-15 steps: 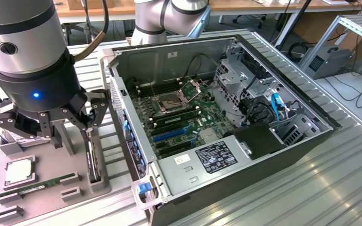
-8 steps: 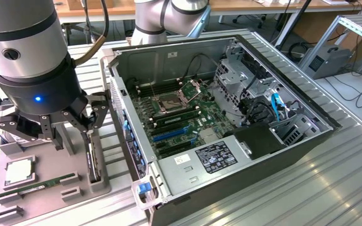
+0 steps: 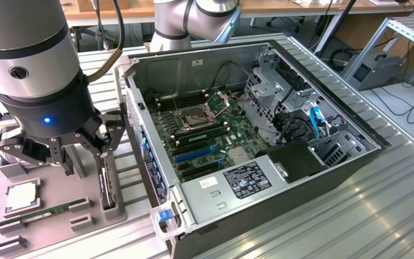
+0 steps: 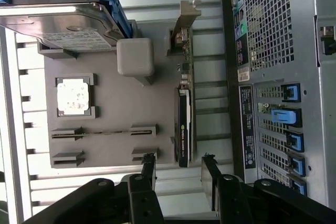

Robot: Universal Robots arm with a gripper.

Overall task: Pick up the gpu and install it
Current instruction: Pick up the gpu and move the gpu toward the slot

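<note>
The gpu [image 3: 106, 186] is a thin dark card standing on its edge in a slot of the grey parts tray [image 3: 52, 186], beside the open computer case. In the wrist view the gpu [image 4: 184, 124] runs lengthwise, with its pale metal bracket [image 4: 186, 30] at the far end. My gripper [image 3: 88, 154] hangs above the tray, close over the card without touching it. Its two black fingers [image 4: 148, 169] stand apart on either side of the card's line, at the end away from the bracket. The gripper [image 4: 178, 171] is open and holds nothing.
The tray [image 4: 110, 103] also holds a CPU [image 4: 72, 96], a green RAM stick [image 3: 41, 213] and a hard drive [image 4: 63, 24] with blue rails. The open case [image 3: 264, 135] lies at the exterior view's right, motherboard [image 3: 207, 129] and blue slots [image 3: 192, 154] exposed. Ribbed metal table all around.
</note>
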